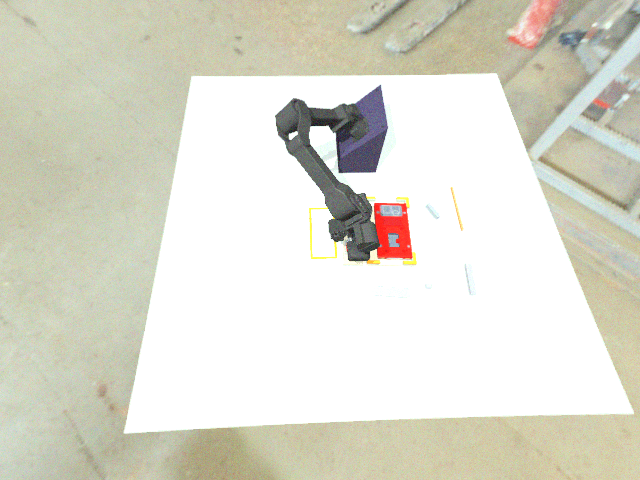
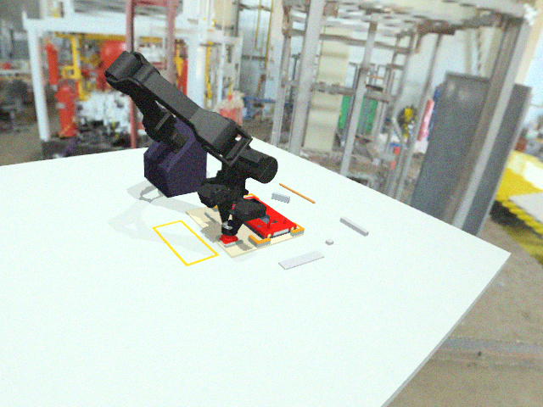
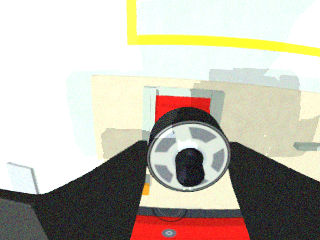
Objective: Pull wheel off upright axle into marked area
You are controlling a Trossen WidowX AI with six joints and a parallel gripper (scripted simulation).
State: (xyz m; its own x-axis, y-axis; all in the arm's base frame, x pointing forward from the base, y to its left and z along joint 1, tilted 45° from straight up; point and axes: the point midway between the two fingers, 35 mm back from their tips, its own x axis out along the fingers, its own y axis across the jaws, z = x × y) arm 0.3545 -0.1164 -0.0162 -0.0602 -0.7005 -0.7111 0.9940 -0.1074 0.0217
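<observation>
I read no legible writing on any part. The wheel (image 3: 190, 158) has a black tyre, grey spoked hub and dark centre bore. My gripper (image 3: 187, 150) has its jaws clamped on the wheel, above the red base (image 3: 182, 104).
</observation>
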